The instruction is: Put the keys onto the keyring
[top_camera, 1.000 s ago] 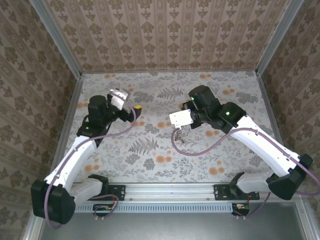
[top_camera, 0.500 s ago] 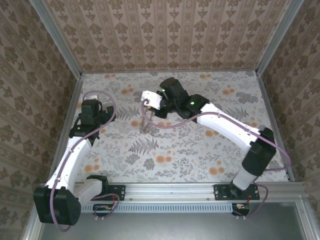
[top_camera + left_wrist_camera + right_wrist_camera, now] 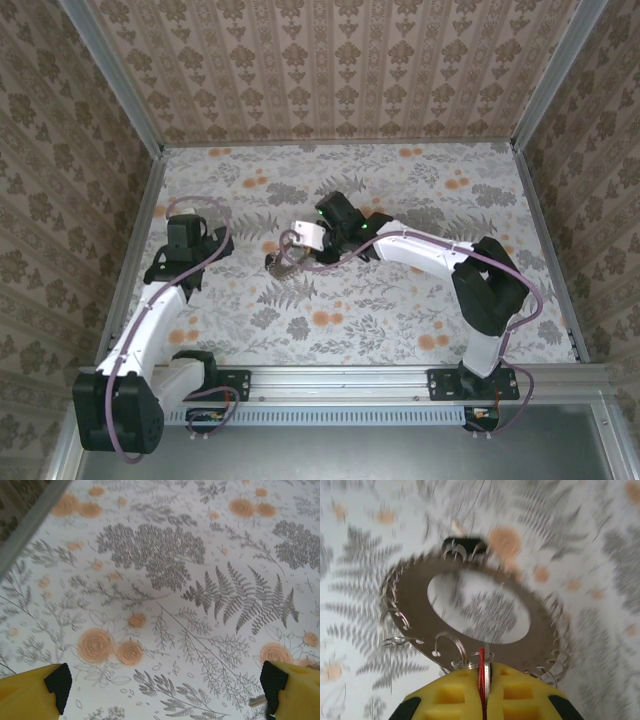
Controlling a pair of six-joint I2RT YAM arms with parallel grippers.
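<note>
The right claw (image 3: 482,692) is clenched tight, its yellow fingers (image 3: 520,695) pressed together on the keys (image 3: 481,665). The red tag shows edge-on as a thin strip in the seam between them, with a sliver of silver metal beside it. Right at those fingertips is the near rim of the keyring (image 3: 415,597), a wide grey loop with a spiky outline and thin wire coils curling off its edge. The wrist view is blurred, so I can't tell whether that rim is nipped in the grip too. The black end piece (image 3: 462,542) is on the side of the keyring farthest from the claw. From above, the keyring is low over the flowered table (image 3: 400,310); I can't say whether it touches the cloth. The left claw (image 3: 165,682) is well off to the keyring's left, spread wide, black pads (image 3: 59,680) far apart over the cloth.
</note>
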